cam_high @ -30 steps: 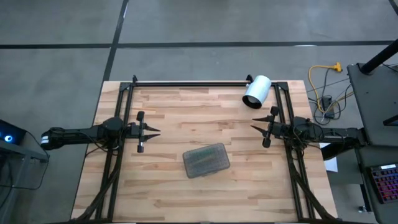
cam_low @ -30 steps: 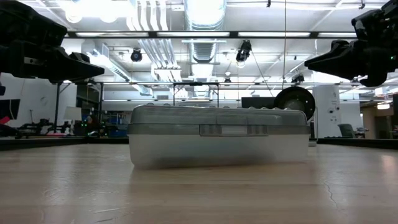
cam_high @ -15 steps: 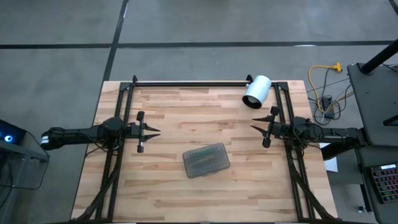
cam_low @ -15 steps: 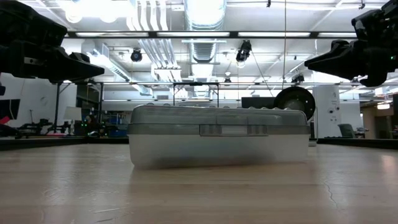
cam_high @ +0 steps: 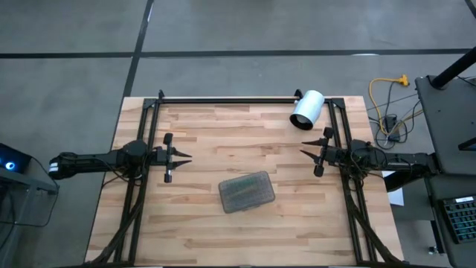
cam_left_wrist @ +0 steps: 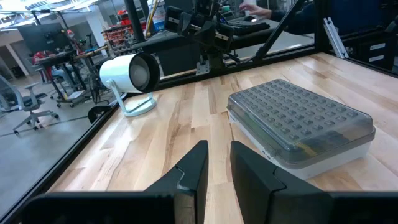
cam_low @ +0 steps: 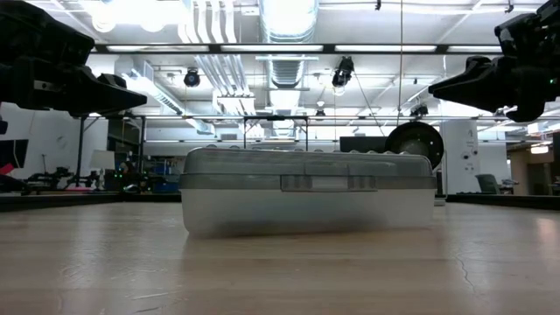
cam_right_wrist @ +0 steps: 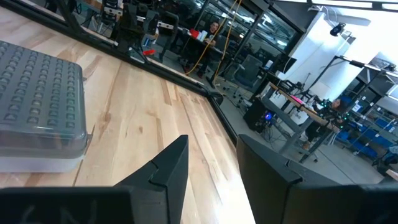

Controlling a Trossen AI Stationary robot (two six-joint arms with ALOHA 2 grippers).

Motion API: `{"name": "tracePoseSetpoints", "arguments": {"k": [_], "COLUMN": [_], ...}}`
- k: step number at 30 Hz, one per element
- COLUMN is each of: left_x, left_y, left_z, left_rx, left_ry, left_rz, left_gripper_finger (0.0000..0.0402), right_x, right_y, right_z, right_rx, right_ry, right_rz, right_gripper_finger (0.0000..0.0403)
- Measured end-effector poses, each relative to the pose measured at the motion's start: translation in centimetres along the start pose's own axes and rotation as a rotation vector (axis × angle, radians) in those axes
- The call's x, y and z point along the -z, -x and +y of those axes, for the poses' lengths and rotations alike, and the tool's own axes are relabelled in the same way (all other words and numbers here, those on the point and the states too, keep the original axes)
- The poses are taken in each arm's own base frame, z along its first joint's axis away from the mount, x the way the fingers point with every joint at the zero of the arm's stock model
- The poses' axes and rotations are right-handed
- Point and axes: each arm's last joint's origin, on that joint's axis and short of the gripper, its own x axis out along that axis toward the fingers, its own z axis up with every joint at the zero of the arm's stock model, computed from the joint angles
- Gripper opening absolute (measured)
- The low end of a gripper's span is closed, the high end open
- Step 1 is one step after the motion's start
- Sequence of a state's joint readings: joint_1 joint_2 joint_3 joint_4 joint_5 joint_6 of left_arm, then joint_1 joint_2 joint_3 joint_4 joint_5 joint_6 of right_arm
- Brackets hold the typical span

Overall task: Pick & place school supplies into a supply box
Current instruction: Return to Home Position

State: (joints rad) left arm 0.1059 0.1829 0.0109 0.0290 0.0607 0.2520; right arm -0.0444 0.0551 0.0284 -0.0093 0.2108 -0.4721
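- Nothing is moving against the frames from a moment earlier: both my pincers and the supply box (cam_high: 247, 192) are sitting exactly where they were.
- My left pincer (cam_high: 184, 158) is hanging above the table (cam_high: 193, 231), its fingers parted by a narrow gap and gripping nothing.
- My right pincer (cam_high: 303, 154) is facing it from the other side, its gap a little wider, and it is equally empty.
- Between the two pincers, well apart from both, the supply box is lying with its grey lid down.
- No pen, pencil or scissors are showing loose on the wood, so I am judging the packing finished and this to be the retreat to rest.
- What remains is probably only settling both arms, keeping clear of the box and of the white cylinder (cam_high: 306, 109) near my right pincer.
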Motion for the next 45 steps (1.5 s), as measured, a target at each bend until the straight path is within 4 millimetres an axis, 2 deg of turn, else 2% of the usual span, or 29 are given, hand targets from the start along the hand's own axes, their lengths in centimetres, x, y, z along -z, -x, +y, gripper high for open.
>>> {"name": "tracePoseSetpoints", "arguments": {"k": [12,45], "left_x": [0.00,0.00], "left_y": [0.00,0.00], "left_z": [0.00,0.00], "left_rx": [0.000,0.000], "left_ry": [0.000,0.000], "left_rz": [0.000,0.000], "left_gripper_finger": [0.0054,0.0054], "right_x": [0.00,0.00], "right_y": [0.00,0.00], "right_z": [0.00,0.00], "right_rx": [0.000,0.000], "right_ry": [0.000,0.000], "right_rz": [0.000,0.000], "right_gripper_finger": [0.0120,0.0130]}}
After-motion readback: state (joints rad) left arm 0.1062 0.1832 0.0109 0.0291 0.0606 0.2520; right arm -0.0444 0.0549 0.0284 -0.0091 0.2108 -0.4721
